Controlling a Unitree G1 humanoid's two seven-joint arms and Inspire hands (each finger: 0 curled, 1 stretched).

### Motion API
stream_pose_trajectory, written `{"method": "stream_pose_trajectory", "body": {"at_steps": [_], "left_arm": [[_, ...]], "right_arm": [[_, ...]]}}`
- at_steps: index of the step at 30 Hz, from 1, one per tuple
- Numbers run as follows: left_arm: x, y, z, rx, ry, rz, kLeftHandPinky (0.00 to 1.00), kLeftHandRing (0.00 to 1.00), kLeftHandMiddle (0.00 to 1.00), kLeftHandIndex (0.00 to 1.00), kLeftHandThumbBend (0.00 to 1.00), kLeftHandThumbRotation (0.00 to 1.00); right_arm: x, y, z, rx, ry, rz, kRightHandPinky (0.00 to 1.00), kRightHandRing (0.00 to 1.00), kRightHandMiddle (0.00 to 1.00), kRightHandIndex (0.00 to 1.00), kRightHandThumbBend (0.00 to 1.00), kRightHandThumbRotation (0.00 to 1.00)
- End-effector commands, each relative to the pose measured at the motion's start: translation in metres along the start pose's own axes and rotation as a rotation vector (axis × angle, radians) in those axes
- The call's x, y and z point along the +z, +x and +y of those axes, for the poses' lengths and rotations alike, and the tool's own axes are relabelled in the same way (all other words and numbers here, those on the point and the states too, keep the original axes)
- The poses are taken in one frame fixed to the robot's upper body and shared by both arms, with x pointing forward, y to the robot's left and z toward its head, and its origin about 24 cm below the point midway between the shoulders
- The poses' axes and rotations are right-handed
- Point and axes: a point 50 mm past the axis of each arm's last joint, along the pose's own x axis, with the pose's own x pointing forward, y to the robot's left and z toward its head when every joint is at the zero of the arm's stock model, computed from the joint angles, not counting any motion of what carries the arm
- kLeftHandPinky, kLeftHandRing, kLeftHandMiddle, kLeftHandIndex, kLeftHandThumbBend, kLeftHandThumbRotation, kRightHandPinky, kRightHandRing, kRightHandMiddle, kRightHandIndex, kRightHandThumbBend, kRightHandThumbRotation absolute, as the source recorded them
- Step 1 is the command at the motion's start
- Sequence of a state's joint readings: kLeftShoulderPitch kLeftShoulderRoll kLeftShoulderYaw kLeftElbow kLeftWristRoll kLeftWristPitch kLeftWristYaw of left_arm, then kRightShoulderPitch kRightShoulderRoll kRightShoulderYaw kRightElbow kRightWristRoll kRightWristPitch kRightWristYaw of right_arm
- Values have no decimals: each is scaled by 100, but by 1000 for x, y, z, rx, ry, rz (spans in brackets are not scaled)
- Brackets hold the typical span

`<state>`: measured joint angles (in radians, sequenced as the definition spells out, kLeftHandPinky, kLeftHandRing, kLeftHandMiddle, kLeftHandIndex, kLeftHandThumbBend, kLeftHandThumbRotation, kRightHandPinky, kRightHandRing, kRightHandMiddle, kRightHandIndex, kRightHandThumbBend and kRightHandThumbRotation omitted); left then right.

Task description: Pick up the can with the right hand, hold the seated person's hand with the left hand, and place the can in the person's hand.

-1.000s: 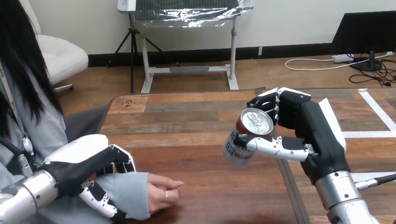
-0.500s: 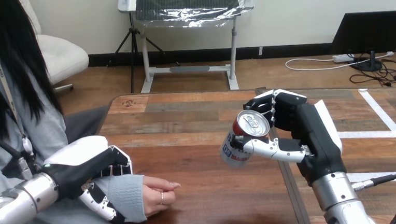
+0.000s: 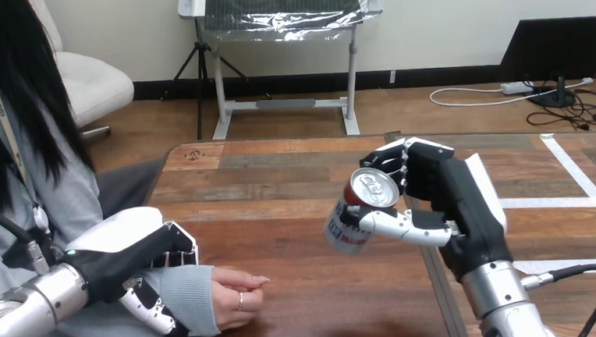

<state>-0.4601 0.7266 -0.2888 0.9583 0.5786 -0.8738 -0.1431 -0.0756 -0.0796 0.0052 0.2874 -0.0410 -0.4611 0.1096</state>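
In my head view, my right robot hand [image 3: 447,198] rises from the lower right on its silver forearm and is closed round the can [image 3: 347,228]; my fingers [image 3: 394,161] wrap the can's far side and my thumb [image 3: 396,225] lies across its near side. The can is tilted, its silver top turned up and towards me and its bottom leaning down to the left; it hangs in the air over the middle of the bench [image 3: 280,177], clear of the wood, with only my right robot hand on it.

My left robot hand [image 3: 128,253] comes in from the lower left with its white shell facing up; its fingers curl over the top of the person's wrist [image 3: 186,289], which is covered by a grey sleeve, and its thumb sits on the near side below. It looks to me like a clasp round the wrist, though the sleeve's folds hide just where my fingertips press. The person's hand [image 3: 236,288] sticks out of the sleeve just to the right of my left robot hand; it rests low on the bench with its fingers loosely curled and nothing in it. The can is up and to the right of that hand, apart from it.

White tape lines [image 3: 585,191] cross the bench behind my right robot hand.
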Motion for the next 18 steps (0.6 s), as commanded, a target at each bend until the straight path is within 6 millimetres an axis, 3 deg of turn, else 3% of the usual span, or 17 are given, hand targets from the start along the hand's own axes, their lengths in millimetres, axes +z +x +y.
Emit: {"method": "stream_pose_trajectory", "body": {"at_steps": [1, 18], "left_arm": [[20, 11, 34, 158, 32, -116, 22, 28, 34, 35, 92, 0], [29, 9, 39, 183, 38, -156, 23, 28, 35, 37, 94, 0]], "right_arm": [[20, 21, 3, 16, 2, -105, 33, 40, 46, 47, 78, 0], [20, 21, 6, 38, 49, -105, 34, 40, 47, 47, 76, 0]]}}
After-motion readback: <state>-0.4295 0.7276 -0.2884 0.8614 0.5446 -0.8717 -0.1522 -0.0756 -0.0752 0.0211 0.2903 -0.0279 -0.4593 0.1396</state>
